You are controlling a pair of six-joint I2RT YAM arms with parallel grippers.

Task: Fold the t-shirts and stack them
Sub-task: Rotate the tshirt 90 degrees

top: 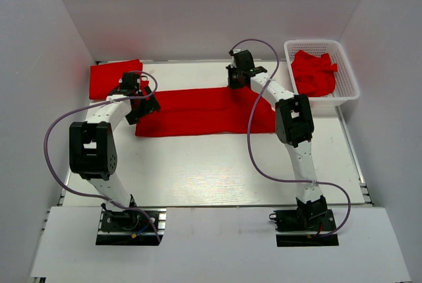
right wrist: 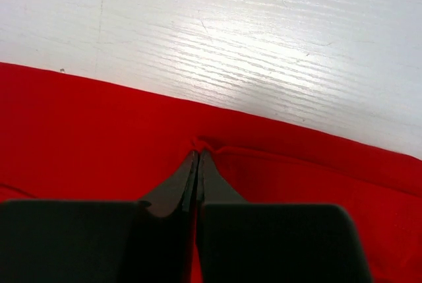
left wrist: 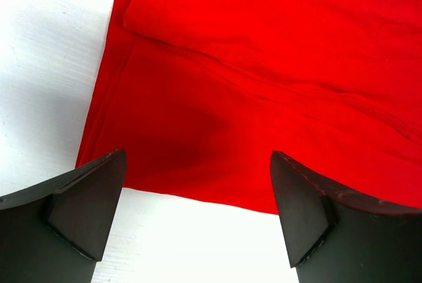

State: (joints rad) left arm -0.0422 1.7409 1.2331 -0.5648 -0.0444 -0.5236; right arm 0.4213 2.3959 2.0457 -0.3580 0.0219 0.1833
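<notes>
Pinching far hem of shirt [top: 204, 111], apparently, with tight-closed right gripper [right wrist: 196, 156], ready to fold; poising left gripper [left wrist: 198, 157], spread wide and empty, above 1 corner.

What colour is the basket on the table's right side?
White. The basket shows best in the top external view.

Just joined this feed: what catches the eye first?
A red t-shirt stretched in a long band across mid-table, the right pincer shut on a fold near its far edge and the left pincer open over its left end. A white basket at the far right holds crumpled red shirts; a folded red shirt lies far left.
</notes>
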